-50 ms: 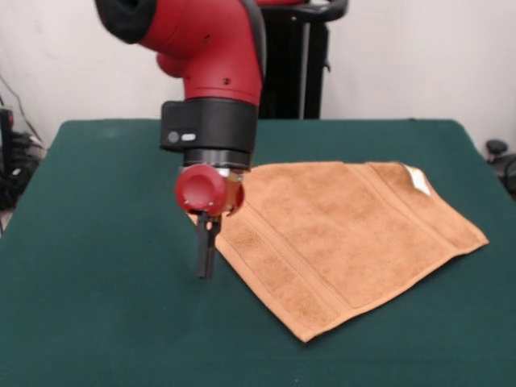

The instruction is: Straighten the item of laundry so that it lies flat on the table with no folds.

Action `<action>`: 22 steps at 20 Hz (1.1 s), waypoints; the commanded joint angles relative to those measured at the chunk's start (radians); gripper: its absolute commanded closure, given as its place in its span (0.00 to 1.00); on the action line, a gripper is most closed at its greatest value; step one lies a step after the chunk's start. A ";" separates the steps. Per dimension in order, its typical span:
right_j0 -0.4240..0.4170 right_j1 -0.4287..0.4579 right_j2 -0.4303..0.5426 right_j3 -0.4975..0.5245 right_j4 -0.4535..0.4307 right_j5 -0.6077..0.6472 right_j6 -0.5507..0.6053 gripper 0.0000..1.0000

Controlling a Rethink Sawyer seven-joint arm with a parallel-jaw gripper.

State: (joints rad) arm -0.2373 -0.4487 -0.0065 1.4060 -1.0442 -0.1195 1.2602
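green table point(97, 322) fills our view; we see the towel point(339, 234) spread flat, the gripper point(206, 262) clenched empty just beside its left edge.

towel point(343, 234): spread flat on table point(97, 322) | claw point(206, 262): fingers together, just beside towel's left edge

A black stand point(300, 72) rises against the white wall point(403, 56). Cables point(18, 121) hang at the left edge. A dark object point(498, 153) sits at the right.
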 commanded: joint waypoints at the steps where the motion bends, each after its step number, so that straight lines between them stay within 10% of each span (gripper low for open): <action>1: -0.114 -0.035 0.278 0.101 -0.005 0.090 0.116 1.00; 22: -0.222 -0.082 0.467 0.173 0.133 0.209 0.069 1.00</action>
State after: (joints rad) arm -0.4659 -0.5664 0.2982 1.4755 -0.9563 -0.0575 1.2602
